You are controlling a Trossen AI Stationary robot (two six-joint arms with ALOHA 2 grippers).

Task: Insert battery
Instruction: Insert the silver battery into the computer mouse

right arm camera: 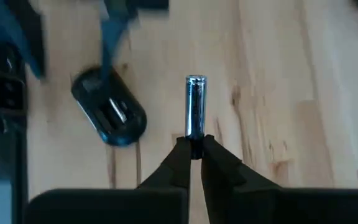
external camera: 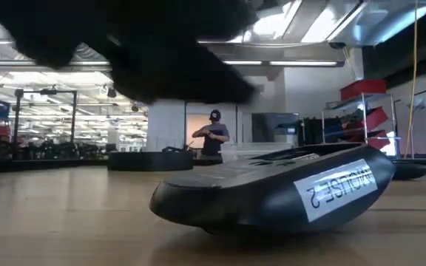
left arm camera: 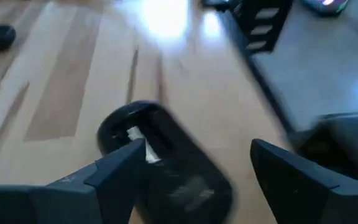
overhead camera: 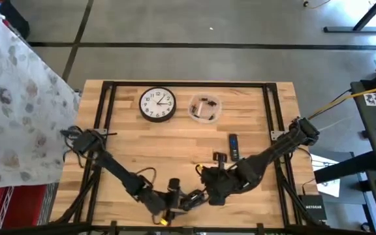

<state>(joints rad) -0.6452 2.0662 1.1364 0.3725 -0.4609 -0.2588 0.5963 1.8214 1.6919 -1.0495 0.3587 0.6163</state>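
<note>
silver battery (right arm camera: 196, 104) stands pinched in the right claw (right arm camera: 194, 149), mouse (right arm camera: 109, 114) beside.

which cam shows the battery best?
Right wrist view: the battery stands out full length from the right hand, which is shut on its end, with the mouse beside it, compartment open. In the high view it can't be made out; the low and left wrist views don't show it.
</note>
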